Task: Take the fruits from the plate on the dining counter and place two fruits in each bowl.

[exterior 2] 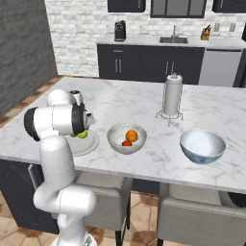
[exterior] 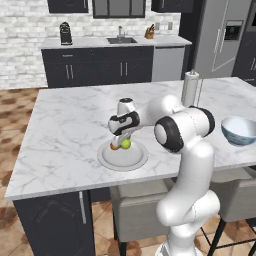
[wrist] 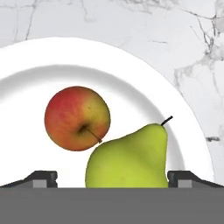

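On the plate [wrist: 26, 78] lie a green pear [wrist: 131, 157] and a red-yellow apple [wrist: 77, 118], touching each other. The tool [wrist: 112, 177] hangs just above them with its jaws wide open, one on each side of the pear. The plate rests on the marble tabletop [exterior: 65, 125]. Beside it, a speckled bowl [exterior 2: 115, 141] holds an orange fruit and a red one, and a blue bowl [exterior 2: 202, 146] stands further along.

A paper towel holder [exterior 2: 172, 96] stands upright on the marble, with grey stools [exterior 2: 192, 211] tucked beneath the overhang.
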